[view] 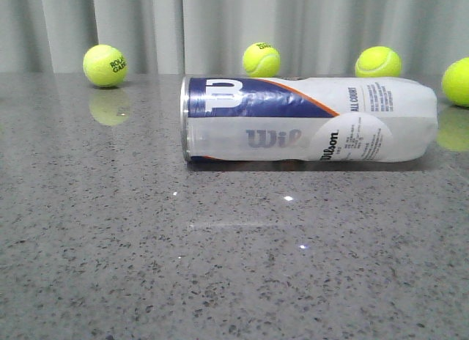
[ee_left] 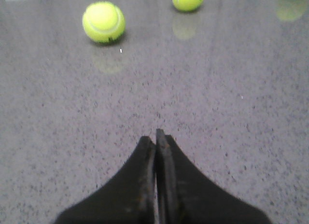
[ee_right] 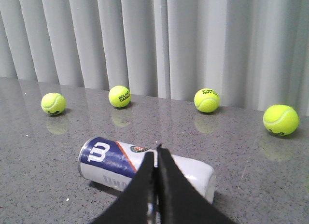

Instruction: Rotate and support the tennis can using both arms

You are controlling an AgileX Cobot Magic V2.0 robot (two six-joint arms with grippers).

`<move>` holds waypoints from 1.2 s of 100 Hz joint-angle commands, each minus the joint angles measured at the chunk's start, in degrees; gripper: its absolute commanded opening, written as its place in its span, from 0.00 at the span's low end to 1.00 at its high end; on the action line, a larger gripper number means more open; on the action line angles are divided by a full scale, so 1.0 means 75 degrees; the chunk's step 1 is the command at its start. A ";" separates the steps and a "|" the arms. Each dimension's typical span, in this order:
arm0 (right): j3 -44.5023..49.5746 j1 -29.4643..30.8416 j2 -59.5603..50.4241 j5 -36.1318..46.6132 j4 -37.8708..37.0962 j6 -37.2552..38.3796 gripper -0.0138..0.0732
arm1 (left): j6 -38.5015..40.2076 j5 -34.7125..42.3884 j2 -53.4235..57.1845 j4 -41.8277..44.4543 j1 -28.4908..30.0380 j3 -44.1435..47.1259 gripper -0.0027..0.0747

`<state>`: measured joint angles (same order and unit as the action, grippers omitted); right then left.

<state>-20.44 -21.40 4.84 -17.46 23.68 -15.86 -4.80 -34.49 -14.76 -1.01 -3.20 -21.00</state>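
Observation:
The tennis can (view: 308, 119) lies on its side on the grey table, metal rim to the left, white, navy and orange label facing me. It also shows in the right wrist view (ee_right: 111, 161), lying flat past the fingers. My right gripper (ee_right: 156, 154) is shut and empty, above and short of the can. My left gripper (ee_left: 157, 137) is shut and empty over bare table, and the can is out of its view. Neither gripper shows in the front view.
Several yellow tennis balls lie along the table's back edge before a grey curtain: one at far left (view: 105, 65), one at centre (view: 261, 59), one to the right (view: 377, 62), one at the right edge (view: 458, 80). Three of them show in the left wrist view (ee_left: 103, 22), (ee_left: 187, 0).

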 commanded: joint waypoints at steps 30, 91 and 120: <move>-0.0184 0.0033 0.0092 0.0511 0.0106 0.0001 0.09 | 0.0012 -0.1647 -0.3139 -0.0349 0.0010 -0.1955 0.06; -0.0184 0.0033 0.0092 0.0511 0.0106 0.0001 0.09 | -0.1953 -0.2835 -0.5728 -0.5203 0.0010 -0.3245 0.68; -0.0184 0.0033 0.0092 0.0511 0.0106 0.0001 0.09 | -0.3822 -0.3935 -0.6907 -0.8703 -0.0102 -0.3340 0.68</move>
<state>-20.44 -21.40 4.84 -17.54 23.80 -15.73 -30.81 -61.74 -64.96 -57.62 -3.20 -44.05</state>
